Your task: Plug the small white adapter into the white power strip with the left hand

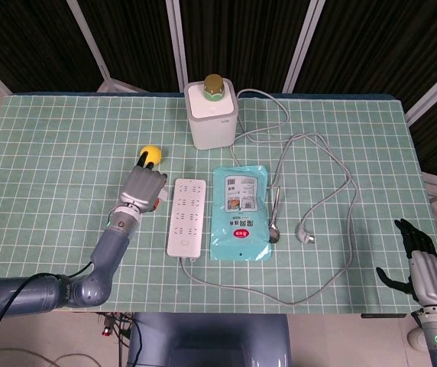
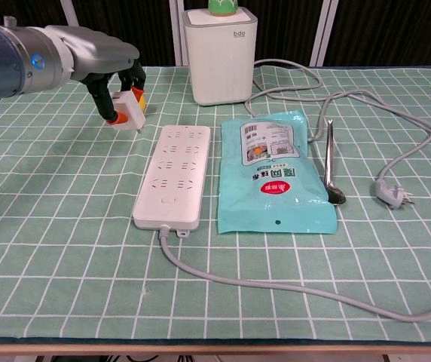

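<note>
The left hand (image 2: 114, 72) is gripping the small white adapter (image 2: 127, 110) in its closed fingers, lifted above the bench, prongs pointing down. The white power strip (image 2: 173, 176), long axis running front to back, is lying just right of it.

Bright, even light falls from overhead onto the table (image 1: 50, 138), and both views are sharp across the checked cloth. Shadows are soft and short: a faint one sits just under the white power strip (image 2: 172, 175) and beside the white box-shaped appliance (image 2: 219, 53). The teal pouch (image 2: 273, 173) shows mild sheen. The backdrop behind the table stays dark.
</note>
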You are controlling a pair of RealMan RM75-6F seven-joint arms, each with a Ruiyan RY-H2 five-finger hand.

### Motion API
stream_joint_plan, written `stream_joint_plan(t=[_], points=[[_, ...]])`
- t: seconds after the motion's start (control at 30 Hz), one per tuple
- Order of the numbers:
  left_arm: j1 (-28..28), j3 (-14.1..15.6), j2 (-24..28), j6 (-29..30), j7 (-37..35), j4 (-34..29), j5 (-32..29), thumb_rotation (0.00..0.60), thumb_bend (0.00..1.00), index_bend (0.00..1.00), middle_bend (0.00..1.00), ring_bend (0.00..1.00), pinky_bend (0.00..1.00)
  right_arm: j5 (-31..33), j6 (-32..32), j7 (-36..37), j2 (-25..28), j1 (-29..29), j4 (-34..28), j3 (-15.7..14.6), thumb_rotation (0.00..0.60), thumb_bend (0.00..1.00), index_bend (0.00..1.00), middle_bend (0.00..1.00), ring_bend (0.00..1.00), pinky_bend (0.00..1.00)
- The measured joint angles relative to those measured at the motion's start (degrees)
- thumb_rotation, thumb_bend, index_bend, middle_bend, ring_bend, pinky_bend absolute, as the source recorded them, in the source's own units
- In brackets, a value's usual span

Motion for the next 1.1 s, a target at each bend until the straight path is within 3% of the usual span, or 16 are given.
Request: stream_joint_plan(t=[0.5, 0.9, 1.1], points=[[-14.31, -1.03, -3.86, 0.51, 14.56, 5.45, -20.51, 0.6, 0.48, 0.77, 0.83, 0.29, 0.0, 0.92, -1.1, 1.29, 0.46, 0.17, -0.4, 0.23, 0.6, 0.34, 0.0, 0.0, 0.0, 0.0], [-19.16, -0.81, -6.83, 5.47, 21.04, 8.05, -29.55, 0.6, 0.48, 0.78, 0.84, 0.29, 0.0, 1.28, -1.72, 2.18, 0.87, 0.25, -0.81, 0.29, 0.6, 0.34, 0.0, 0.0, 0.0, 0.0], [-19.95, -0.74, -8.79, 6.24, 22.08, 9.67, -30.8, 0.6, 0.48, 0.78, 0.84, 0.3, 0.0, 1.4, -1.81, 2.31, 0.97, 0.25, -1.0, 0.32, 0.6, 0.34, 0.0, 0.0, 0.0, 0.0]])
